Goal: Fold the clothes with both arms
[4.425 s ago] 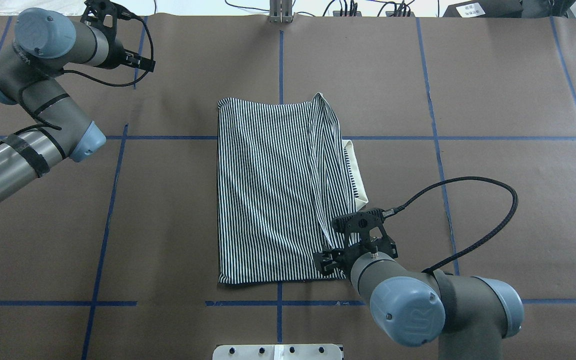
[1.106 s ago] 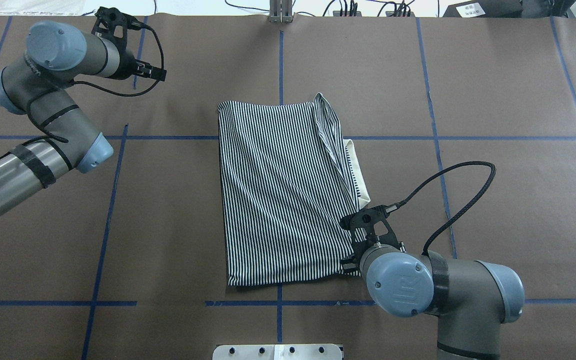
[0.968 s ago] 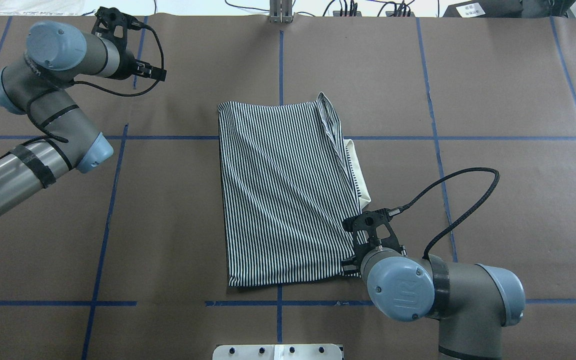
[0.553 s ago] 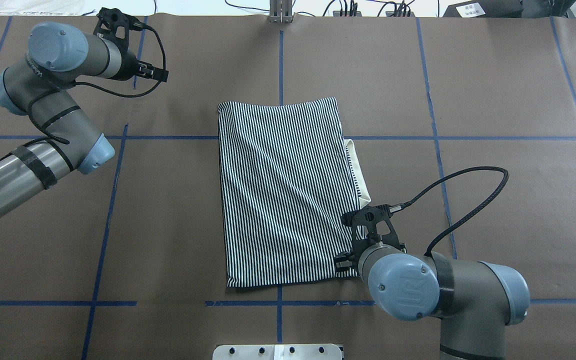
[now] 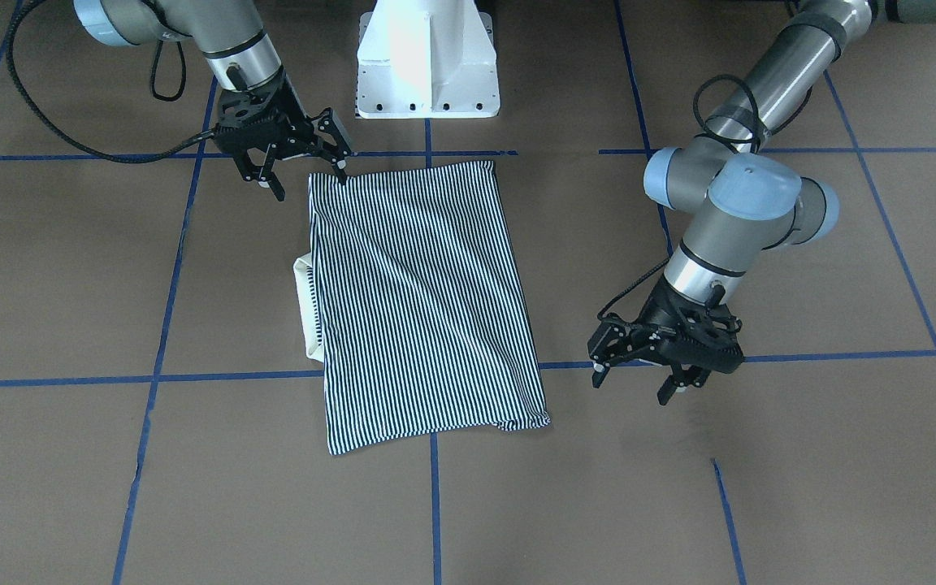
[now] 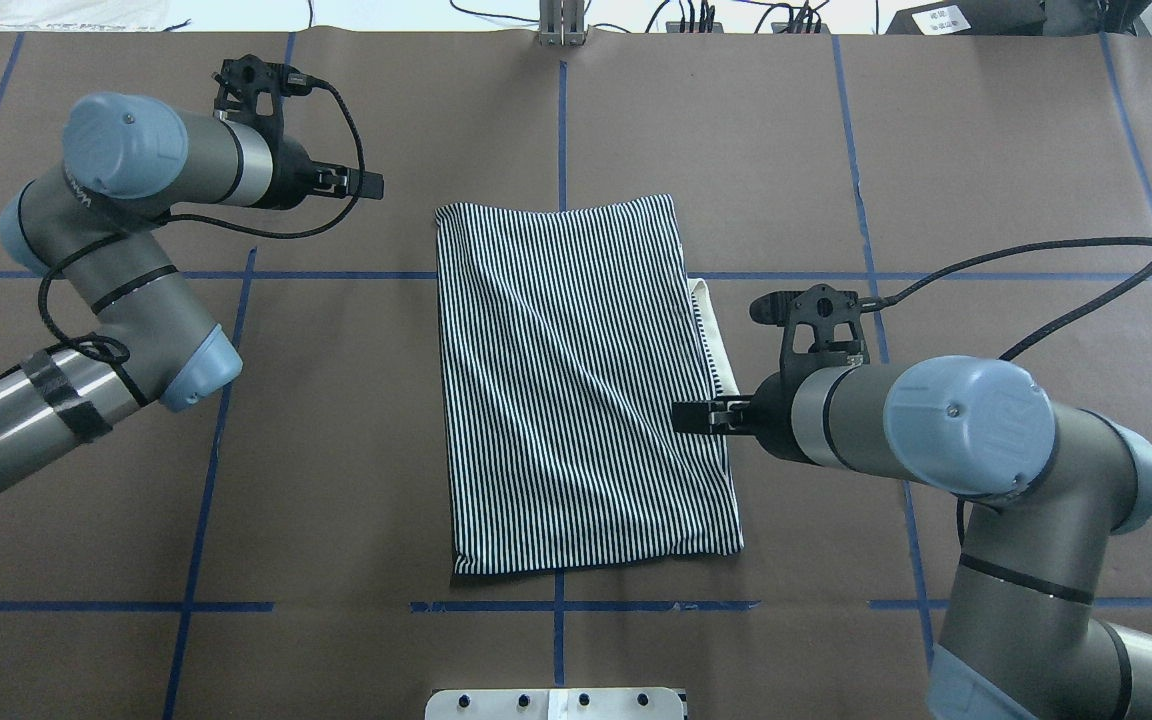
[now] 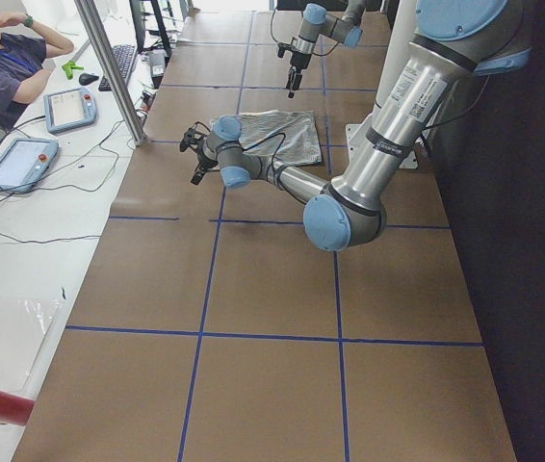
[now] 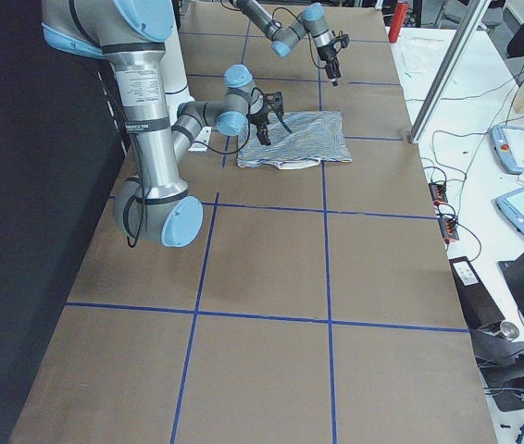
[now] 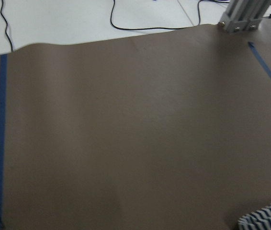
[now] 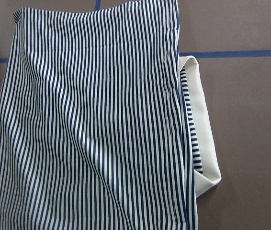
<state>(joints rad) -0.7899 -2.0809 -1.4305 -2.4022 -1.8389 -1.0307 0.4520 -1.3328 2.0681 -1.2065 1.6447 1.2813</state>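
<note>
The clothes, one navy-and-white striped shirt [image 6: 576,390], lie folded into a flat rectangle on the brown table, with the cream collar [image 6: 721,350] poking out on the robot's right side. The right wrist view looks down on the shirt [image 10: 92,124] and collar [image 10: 202,143] from well above. My right gripper [image 5: 305,177] hovers open and empty over the shirt's [image 5: 419,301] right edge, near the collar. In the overhead view the right gripper [image 6: 686,417] shows at the shirt's right edge. My left gripper [image 5: 634,383] is open and empty, off the cloth beside its far left corner [image 9: 269,218].
The white pedestal base [image 5: 427,61] stands at the table's near edge. Blue tape lines cross the brown paper. A metal post [image 6: 561,25] and cables sit at the far edge. The right arm's black cable [image 6: 1036,265] arcs over the table. A person [image 7: 3,67] sits at a side desk.
My right gripper let go of the shirt's near right corner, and the raised flap dropped flat. It then rose above the right edge. The left gripper shifted toward the shirt.
</note>
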